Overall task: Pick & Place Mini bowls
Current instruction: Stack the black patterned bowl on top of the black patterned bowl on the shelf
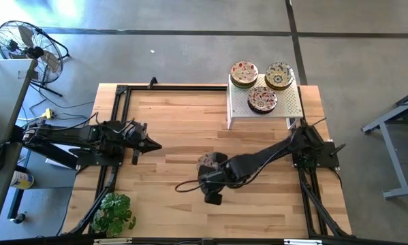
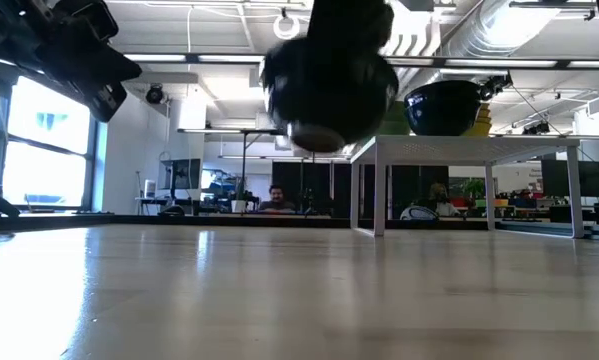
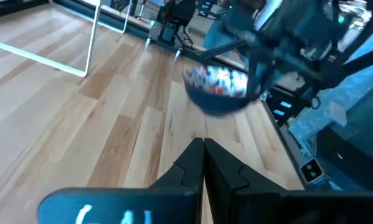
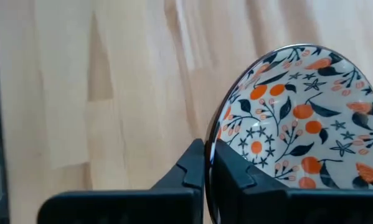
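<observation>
High view: right claw (image 1: 208, 165) is clenched on a mini bowl (image 1: 205, 160) over mid-table, well apart from the white stand (image 1: 285, 109). Three stacks of mini bowls (image 1: 262, 99) are seen on the stand. Left claw (image 1: 152, 145) is shut, empty, parked at the table's left side.

Low view: the held bowl (image 2: 324, 135) is seen lifted clear of the wood table (image 2: 279, 290); open room behind, a person seated far back.

Left wrist view: bowl (image 3: 218, 82) blurred in the right claw, above bare planks.

Right wrist view: rim is pinched between the fingers (image 4: 233, 171), patterned inside facing the camera. Judged: glazed ceramic, stiff, slippery, chip-prone, light. Rim pinch is the only hold offered; a gentle set-down on the hard wood is advised.
</observation>
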{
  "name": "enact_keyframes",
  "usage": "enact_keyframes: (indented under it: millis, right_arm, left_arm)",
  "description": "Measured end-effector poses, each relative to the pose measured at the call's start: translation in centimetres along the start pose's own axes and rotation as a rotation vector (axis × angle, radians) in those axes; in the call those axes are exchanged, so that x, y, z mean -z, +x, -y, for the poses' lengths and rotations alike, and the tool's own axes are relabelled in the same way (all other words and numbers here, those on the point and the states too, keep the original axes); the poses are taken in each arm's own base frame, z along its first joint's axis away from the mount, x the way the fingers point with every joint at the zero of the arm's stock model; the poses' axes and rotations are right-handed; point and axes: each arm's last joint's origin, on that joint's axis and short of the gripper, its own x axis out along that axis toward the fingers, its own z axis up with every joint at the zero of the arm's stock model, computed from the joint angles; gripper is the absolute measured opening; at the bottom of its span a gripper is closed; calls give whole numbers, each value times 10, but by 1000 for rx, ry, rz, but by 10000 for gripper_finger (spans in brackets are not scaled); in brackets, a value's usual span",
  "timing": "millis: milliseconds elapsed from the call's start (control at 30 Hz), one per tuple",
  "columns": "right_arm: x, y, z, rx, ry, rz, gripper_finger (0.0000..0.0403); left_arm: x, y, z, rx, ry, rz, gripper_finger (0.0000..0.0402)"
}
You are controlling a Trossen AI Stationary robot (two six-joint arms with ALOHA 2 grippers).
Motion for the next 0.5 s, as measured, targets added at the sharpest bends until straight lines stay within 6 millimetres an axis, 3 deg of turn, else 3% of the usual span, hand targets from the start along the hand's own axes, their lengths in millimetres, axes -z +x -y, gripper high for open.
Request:
enact_keyframes:
  millis: [300,500]
  right_arm:
    - [-30,-106,45,-2,34,231,9]
    - [-19,-166,103,130,78,228,9]
  left_arm:
    - [1,-9,0,-4,9,11,4]
    - [2,-9,0,-11,-6,8,4]
